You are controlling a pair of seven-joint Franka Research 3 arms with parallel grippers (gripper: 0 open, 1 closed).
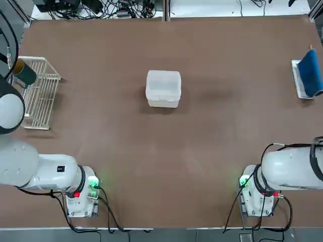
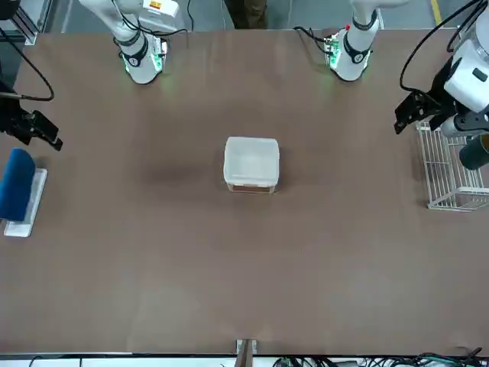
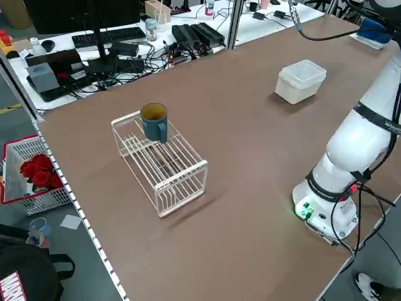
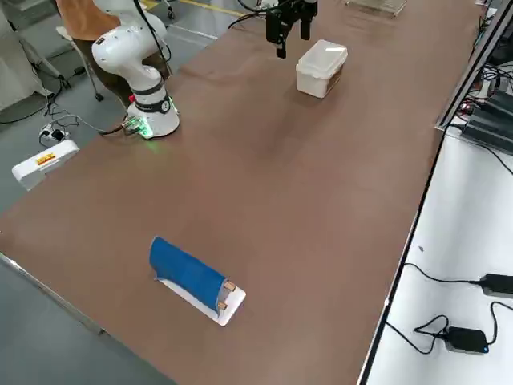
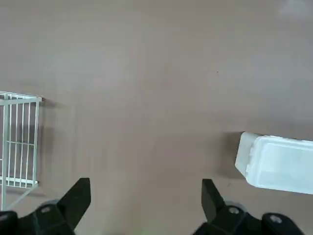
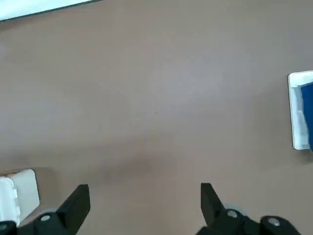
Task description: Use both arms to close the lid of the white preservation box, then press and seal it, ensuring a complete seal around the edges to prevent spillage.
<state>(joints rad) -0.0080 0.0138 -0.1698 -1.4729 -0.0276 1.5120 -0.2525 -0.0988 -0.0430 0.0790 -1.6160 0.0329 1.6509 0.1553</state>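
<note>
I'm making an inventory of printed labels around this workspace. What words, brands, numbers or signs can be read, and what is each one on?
None can be read; these marks are too small or blurred:
Orange label on the white arm part beyond the table: unreadable.
Red-and-white printed patch on the black bag on the floor: unreadable.
The lid and the white preservation box show no text.

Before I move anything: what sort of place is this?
Likely a robotics lab or test workspace: two arms mounted at one big brown table, a desk with monitor and tangled cables, powered equipment close by.
</note>
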